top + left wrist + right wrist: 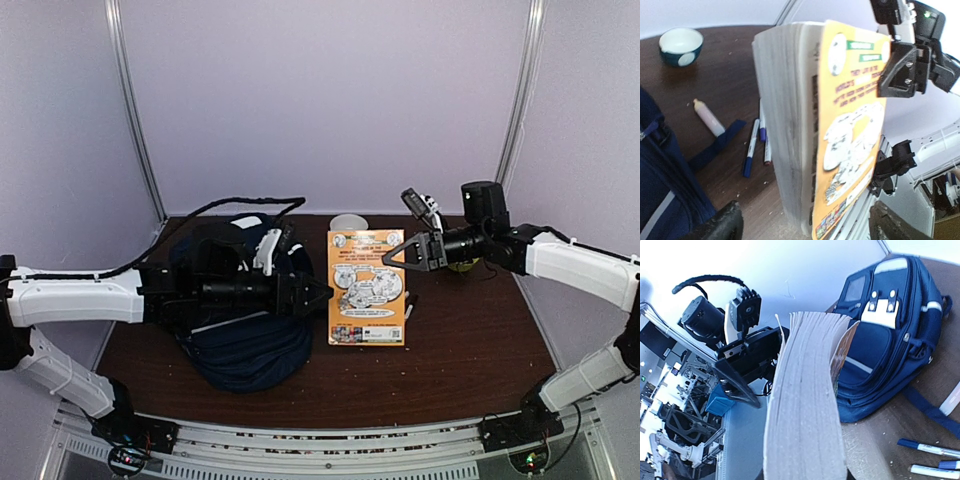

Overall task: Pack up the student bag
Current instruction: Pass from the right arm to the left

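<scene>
A thick book with an orange cover (366, 285) is held tilted between the two grippers, its lower end clear of the brown table (470, 350). My right gripper (408, 254) is shut on the book's far right edge; in the right wrist view the page block (805, 430) fills the space between its jaws. My left gripper (318, 297) is open at the book's left side, its dark fingers (720, 222) standing apart from the book (795, 125). The student bag (245, 345), navy with white trim, lies under the left arm, and its front shows in the right wrist view (890, 335).
A white-and-teal bowl (681, 46) sits behind the book. A pale pink tube (709, 116) and blue markers (751, 147) lie on the table beside a bag strap (715, 147). A yellow-green object (462, 265) sits behind the right gripper.
</scene>
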